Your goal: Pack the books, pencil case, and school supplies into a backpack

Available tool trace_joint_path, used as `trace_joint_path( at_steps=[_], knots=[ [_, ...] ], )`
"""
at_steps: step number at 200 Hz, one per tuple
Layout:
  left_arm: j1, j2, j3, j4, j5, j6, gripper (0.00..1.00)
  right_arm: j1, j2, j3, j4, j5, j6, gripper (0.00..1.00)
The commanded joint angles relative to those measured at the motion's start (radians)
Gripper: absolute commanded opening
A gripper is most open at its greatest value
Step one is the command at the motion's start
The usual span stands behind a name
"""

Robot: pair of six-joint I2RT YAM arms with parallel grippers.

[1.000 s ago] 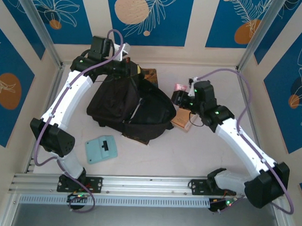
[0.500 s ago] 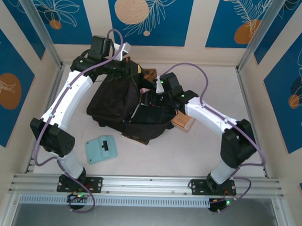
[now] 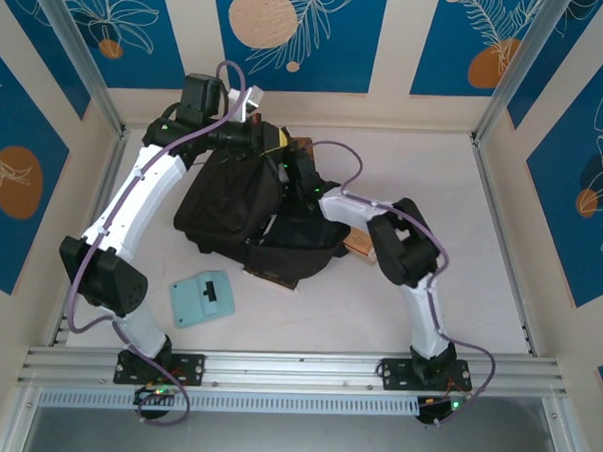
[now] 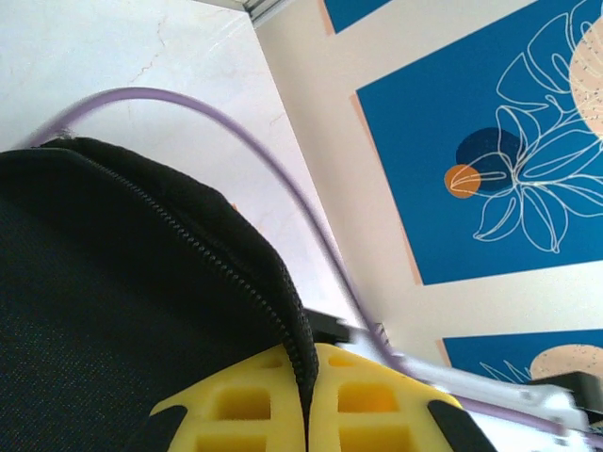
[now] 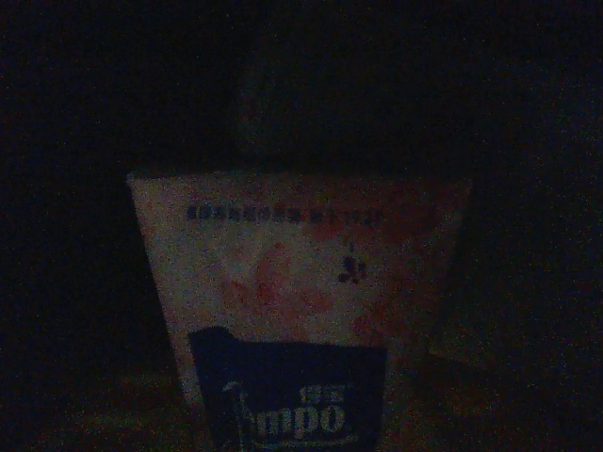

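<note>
Where the black backpack [image 3: 232, 208] lies slumped in the middle of the table [image 3: 460, 273], its far rim is lifted by the left gripper [image 3: 268, 140]. The left wrist view shows the yellow fingers [image 4: 236, 407] pressed together on the zip edge of the fabric. The right arm [image 3: 382, 215] crosses from the right and bends down into the opening, and its wrist is sunk among the folds. Books lie pinned beneath the bag. A brown corner [image 3: 303, 146] pokes out at the far side, an orange-brown one [image 3: 363, 246] just beside the right arm, and a dark edge [image 3: 279, 275] under the near side. How much of each lies under the fabric cannot be told. A light-teal piece [image 3: 202, 299] with a black patch lies flat, well apart, at the near left. The overhead view cannot see into the bag, but the right wrist view does. There, in near darkness, a small pale box [image 5: 301, 273] with pink-red print and a dark blue patch of white lettering fills the middle. Around it everything is black, and the right gripper's fingers cannot be made out, so whether they are parted or closed on the box cannot be told. The left wrist view adds a purple cable [image 4: 283, 188] arching past a blue wall panel [image 4: 499, 141].
</note>
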Motion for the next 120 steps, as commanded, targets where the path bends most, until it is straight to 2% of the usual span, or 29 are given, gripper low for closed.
trace_joint_path(
  at_steps=[1,19,31,83,120],
  knots=[
    [-0.006,-0.060,0.014,0.113,0.098,-0.004,0.00,0.036,0.137,0.200,0.097,-0.073,0.113,0.50],
    [-0.005,-0.051,0.007,0.100,0.083,0.008,0.00,0.062,0.200,0.347,-0.062,-0.075,0.057,0.76],
    [-0.005,-0.044,-0.001,0.099,0.082,0.008,0.00,0.072,0.182,0.356,-0.118,-0.048,0.004,0.84],
    [0.012,-0.026,-0.026,0.102,0.055,0.003,0.00,0.061,-0.060,0.093,-0.164,0.035,-0.162,0.94],
    [0.037,-0.039,-0.070,0.115,0.025,0.001,0.00,0.018,-0.252,-0.146,-0.128,0.047,-0.163,0.98]
  ],
)
